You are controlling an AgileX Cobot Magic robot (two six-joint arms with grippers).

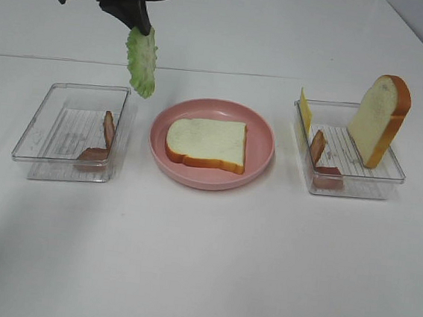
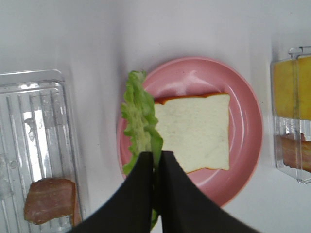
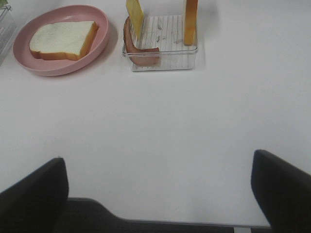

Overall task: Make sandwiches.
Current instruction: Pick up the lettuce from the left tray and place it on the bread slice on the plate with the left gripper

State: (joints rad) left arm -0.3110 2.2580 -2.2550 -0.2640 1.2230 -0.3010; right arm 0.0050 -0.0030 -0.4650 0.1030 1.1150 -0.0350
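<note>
Over near part of table [image 1: 201,262], right gripper [image 3: 158,156] spread fully wide, gripping nothing. Farther back, one pink plate [image 1: 216,108] bearing one flat bread slice [image 1: 207,143], sole layer of sandwich so far. At nine o'clock of plate, first clear tray [image 1: 68,126] with one bent bacon strip [image 1: 92,153]. At three o'clock, second clear tray [image 1: 340,145] with second bacon strip [image 1: 317,148], one cheese slice [image 1: 304,111] and one upright bread slice [image 1: 376,118]. At eleven o'clock, raised, left gripper [image 1: 142,26] clamped tight on one lettuce leaf [image 1: 142,60] hanging down. White tabletop, seam line across far part; room beyond too unclear to tell.

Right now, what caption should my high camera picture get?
A lettuce leaf hangs from the left jaws, near a pink plate holding one bread slice.
</note>
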